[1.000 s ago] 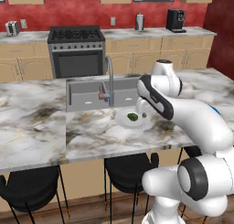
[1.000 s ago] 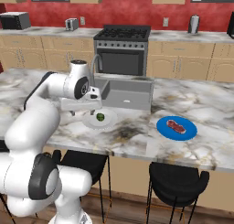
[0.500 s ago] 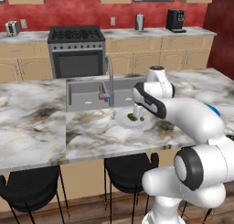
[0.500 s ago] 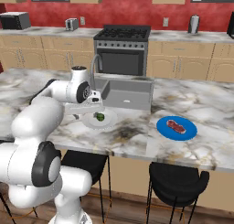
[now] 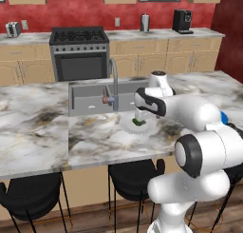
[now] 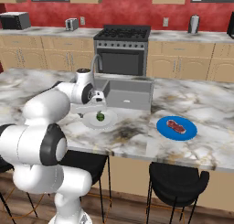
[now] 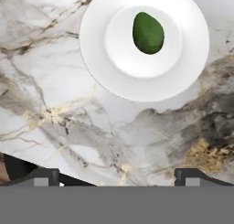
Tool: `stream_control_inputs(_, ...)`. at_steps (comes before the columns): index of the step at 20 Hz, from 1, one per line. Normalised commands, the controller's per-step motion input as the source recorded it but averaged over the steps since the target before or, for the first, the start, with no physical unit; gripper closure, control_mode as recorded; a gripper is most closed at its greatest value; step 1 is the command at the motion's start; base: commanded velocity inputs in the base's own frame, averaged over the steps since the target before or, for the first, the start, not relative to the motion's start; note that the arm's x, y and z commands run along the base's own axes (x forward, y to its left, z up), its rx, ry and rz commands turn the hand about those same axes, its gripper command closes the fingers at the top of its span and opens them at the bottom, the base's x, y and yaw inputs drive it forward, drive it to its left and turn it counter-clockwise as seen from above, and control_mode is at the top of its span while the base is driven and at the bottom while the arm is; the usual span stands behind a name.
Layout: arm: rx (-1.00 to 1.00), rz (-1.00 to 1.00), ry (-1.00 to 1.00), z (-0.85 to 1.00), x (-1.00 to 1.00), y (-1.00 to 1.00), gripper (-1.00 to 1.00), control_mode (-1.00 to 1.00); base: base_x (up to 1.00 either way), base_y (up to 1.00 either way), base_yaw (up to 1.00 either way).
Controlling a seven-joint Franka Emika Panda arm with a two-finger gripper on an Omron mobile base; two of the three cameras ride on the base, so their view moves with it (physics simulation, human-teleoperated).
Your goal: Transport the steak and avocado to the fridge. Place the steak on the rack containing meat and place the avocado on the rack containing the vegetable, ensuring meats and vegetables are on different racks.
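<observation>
Avocado [image 7: 148,32] untouched on white plate [image 7: 105,67], toward 12 o'clock in the hand view; steak [image 6: 176,125] on blue plate [image 6: 162,129] farther along the marble table [image 6: 132,131], so nothing carried yet. Gripper [image 7: 117,175] above, tips spread, pinching nothing. Dark green, bumpy, oval, lying whole.
</observation>
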Motion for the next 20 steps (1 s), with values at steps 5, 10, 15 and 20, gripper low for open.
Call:
stream_control_inputs(5, 0.0, 0.0, 0.0, -0.09, 0.58, 0.0, -1.0, -1.0, 0.0, 0.0, 0.0)
stream_control_inputs(10, 0.0, 0.0, 0.0, -0.32, 0.44, 0.0, -1.0, -1.0, 0.0, 0.0, 0.0)
stream_control_inputs(15, 0.0, 0.0, 0.0, -0.33, 0.42, 0.0, -1.0, -1.0, 0.0, 0.0, 0.0)
stream_control_inputs(20, 0.0, 0.0, 0.0, -0.28, 0.32, 0.0, -1.0, -1.0, 0.0, 0.0, 0.0)
